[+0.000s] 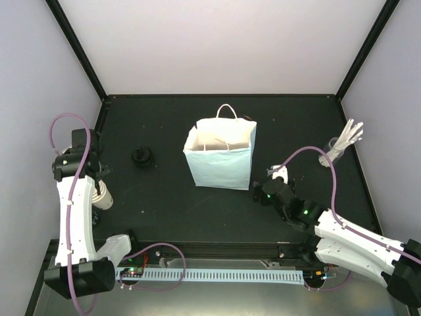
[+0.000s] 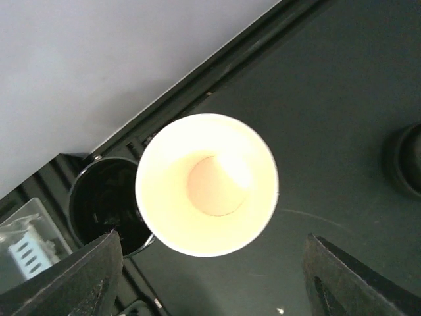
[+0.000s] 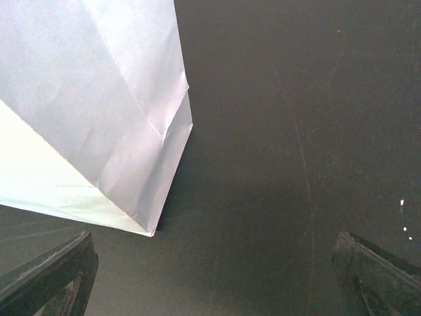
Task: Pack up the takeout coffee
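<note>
A cream paper cup (image 2: pixel 207 184) of the takeout coffee stands without a lid near the table's left edge, its mouth facing the left wrist camera. From above, the cup (image 1: pixel 102 197) peeks out beside the left arm. My left gripper (image 2: pixel 210 283) hangs open over it, fingers spread wider than the rim and touching nothing. A black round lid (image 1: pixel 141 157) lies on the table to the cup's right and shows again at the left wrist view's right edge as lid (image 2: pixel 406 160). My right gripper (image 3: pixel 214 283) is open and empty, low over bare table.
A light-blue paper bag (image 1: pixel 220 155) with white handles stands open mid-table; its corner (image 3: pixel 112 131) lies just left of my right gripper (image 1: pixel 260 189). A clear glass of white sticks (image 1: pixel 342 146) stands at the far right. A dark round fitting (image 2: pixel 105 204) sits by the cup.
</note>
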